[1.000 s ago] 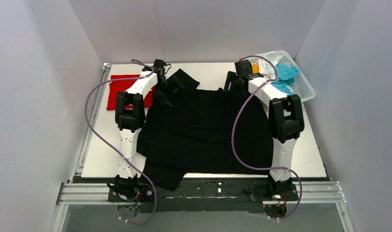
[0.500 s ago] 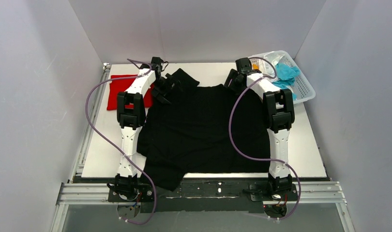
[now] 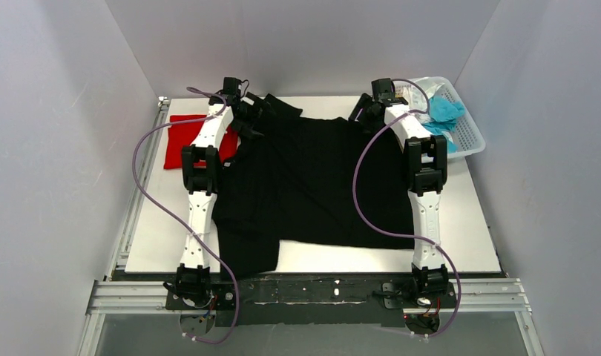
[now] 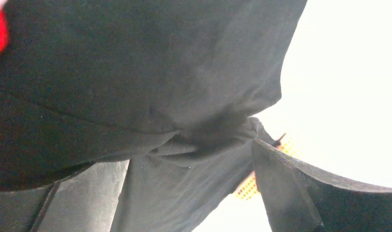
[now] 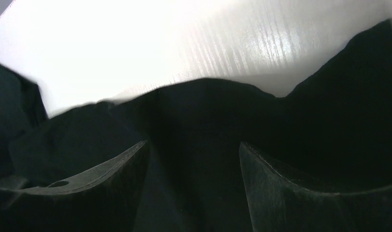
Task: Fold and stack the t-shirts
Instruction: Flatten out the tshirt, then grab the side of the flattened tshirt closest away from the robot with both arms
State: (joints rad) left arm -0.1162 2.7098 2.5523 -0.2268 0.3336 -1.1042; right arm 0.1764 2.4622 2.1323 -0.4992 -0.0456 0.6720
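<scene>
The large black t-shirt lies spread over the middle of the white table; its near left corner hangs at the table's front edge. My left gripper is open at the shirt's far left part by a sleeve; the left wrist view shows the cloth bunched between my fingers. My right gripper is open over the far right edge; cloth fills the gap between its fingers. A red t-shirt lies folded at the far left.
A white lattice basket stands at the far right corner with a cyan t-shirt and other cloth in it. Grey walls enclose the table on three sides. Both arms are stretched out over the black shirt.
Both grippers have moved toward the far edge, pulling the black t-shirt with them. Its near hem has slid off the front edge, baring a white strip of table.
</scene>
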